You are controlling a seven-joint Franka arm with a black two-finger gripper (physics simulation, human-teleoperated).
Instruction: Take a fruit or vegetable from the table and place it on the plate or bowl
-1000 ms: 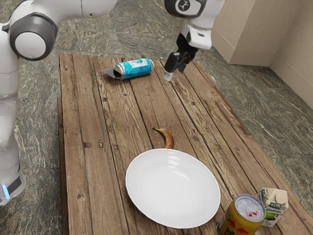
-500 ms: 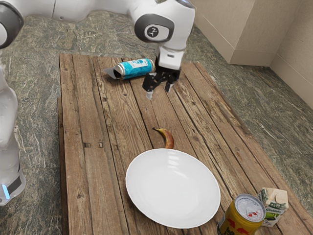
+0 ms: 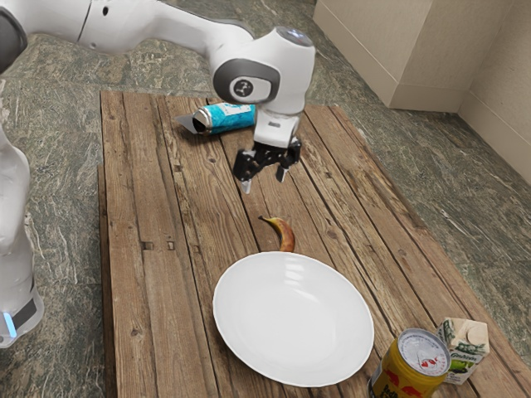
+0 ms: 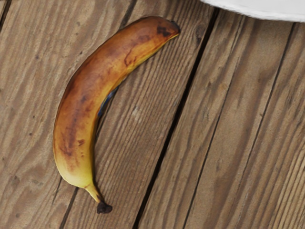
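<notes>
Over the table (image 3: 166, 274) between banana (image 3: 282, 233) and blue-labelled can (image 3: 226, 116), claw (image 3: 264, 176) spread, lettering illegible.

The exterior view stands high off one end of the table (image 3: 158, 249) and looks down its length, with the arm (image 3: 158, 29) entering at the frame's upper left. The wrist view faces straight down, very close over the planks. Both views share the banana (image 3: 283, 233) (image 4: 86, 109) and the plate (image 3: 222, 315) (image 4: 257, 5) rim beside it.

gripper (image 3: 264, 179) | moved away from can (image 3: 226, 117) | lower, closer to banana (image 3: 282, 233)
</notes>
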